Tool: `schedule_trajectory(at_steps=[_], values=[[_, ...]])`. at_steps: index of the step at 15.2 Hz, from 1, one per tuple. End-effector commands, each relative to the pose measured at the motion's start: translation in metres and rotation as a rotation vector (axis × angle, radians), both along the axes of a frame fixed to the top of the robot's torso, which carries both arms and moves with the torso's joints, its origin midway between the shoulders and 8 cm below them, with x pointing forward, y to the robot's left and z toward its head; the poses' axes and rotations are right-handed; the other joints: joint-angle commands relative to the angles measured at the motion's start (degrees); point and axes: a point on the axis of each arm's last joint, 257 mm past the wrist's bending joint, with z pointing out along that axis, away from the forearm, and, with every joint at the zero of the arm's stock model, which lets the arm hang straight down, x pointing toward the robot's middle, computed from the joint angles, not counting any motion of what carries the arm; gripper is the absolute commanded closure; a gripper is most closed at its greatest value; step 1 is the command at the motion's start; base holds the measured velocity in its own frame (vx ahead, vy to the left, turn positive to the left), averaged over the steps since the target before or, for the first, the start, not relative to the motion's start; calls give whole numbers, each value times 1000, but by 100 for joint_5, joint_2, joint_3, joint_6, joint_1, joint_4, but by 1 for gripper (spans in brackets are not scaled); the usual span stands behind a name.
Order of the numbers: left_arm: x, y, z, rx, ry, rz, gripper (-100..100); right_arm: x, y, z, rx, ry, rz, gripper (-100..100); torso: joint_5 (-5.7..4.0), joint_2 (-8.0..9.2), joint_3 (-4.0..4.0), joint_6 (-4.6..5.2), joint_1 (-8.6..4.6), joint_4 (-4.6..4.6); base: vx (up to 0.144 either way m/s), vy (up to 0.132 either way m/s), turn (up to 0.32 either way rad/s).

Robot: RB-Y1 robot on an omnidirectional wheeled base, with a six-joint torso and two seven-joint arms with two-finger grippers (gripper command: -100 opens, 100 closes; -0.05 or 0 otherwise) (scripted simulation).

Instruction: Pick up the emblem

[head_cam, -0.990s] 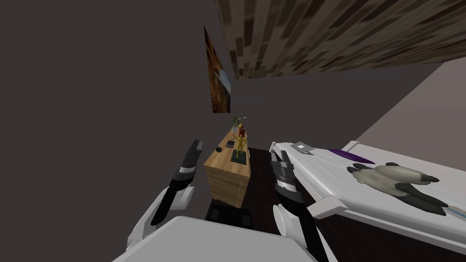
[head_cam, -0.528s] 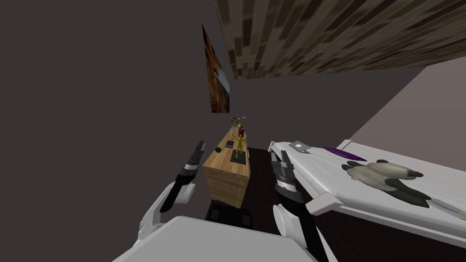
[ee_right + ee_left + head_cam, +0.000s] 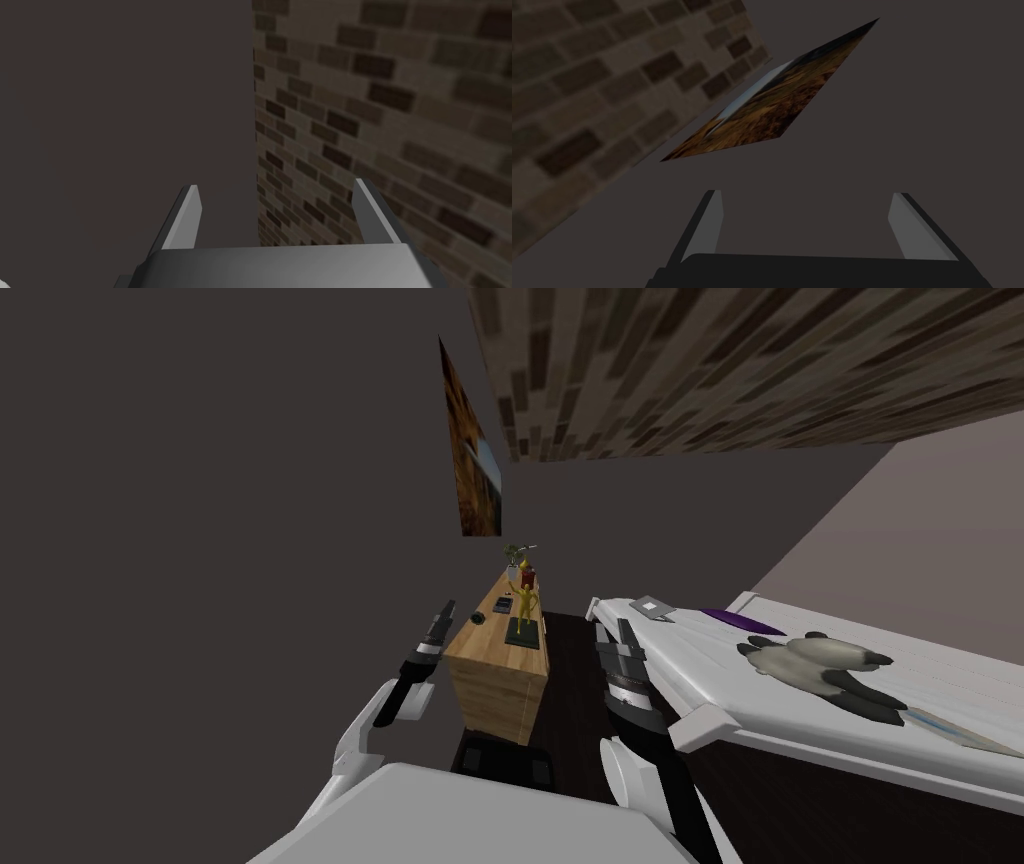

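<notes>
A wooden dresser (image 3: pixel 495 683) stands ahead of me against the dark wall. On its top, a small yellow figure on a dark square base (image 3: pixel 524 616) is the likeliest emblem. Behind it are a red object (image 3: pixel 529 578) and a potted plant (image 3: pixel 518 554). Two small dark items (image 3: pixel 503 604) lie beside the figure. My left gripper (image 3: pixel 444 612) hangs open just off the dresser's near left corner, its fingers (image 3: pixel 711 220) apart with nothing between them. On the dresser's other side, over the dark floor, my right gripper (image 3: pixel 612 631) is open too, fingers (image 3: pixel 189 215) bare.
A white bed (image 3: pixel 700 728) runs along the right, close to my right arm. On it lie a grey and black plush animal (image 3: pixel 815 663), a purple item (image 3: pixel 728 617) and a flat grey item (image 3: pixel 650 607). A brown picture (image 3: pixel 475 458) hangs above the dresser.
My view has turned a little, so the bed and plush animal sit further left in the picture. My left arm has moved in toward the dresser's near corner. The right arm is still.
</notes>
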Motion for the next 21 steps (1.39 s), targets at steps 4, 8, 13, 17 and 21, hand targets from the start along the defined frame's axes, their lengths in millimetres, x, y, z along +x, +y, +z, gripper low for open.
schedule_trajectory(at_steps=[4,8,13,17,21], values=[[25,9,-32,8,82,31,-100,0,0,0,0,0,0,0,0,1,0,0,-1,0,2,15,-51],[41,15,-52,9,132,51,-100,0,0,0,0,0,0,0,0,1,1,-1,-2,0,4,13,-42],[63,24,-79,7,201,77,-100,0,0,0,0,0,0,0,-1,1,1,-1,-3,0,3,13,-38],[76,29,-102,2,258,95,-100,0,0,0,0,0,0,0,-1,2,1,-1,-4,0,2,12,-38],[87,32,-121,-4,305,109,-100,0,0,0,0,0,0,0,-1,1,1,0,-2,0,3,15,-46]])
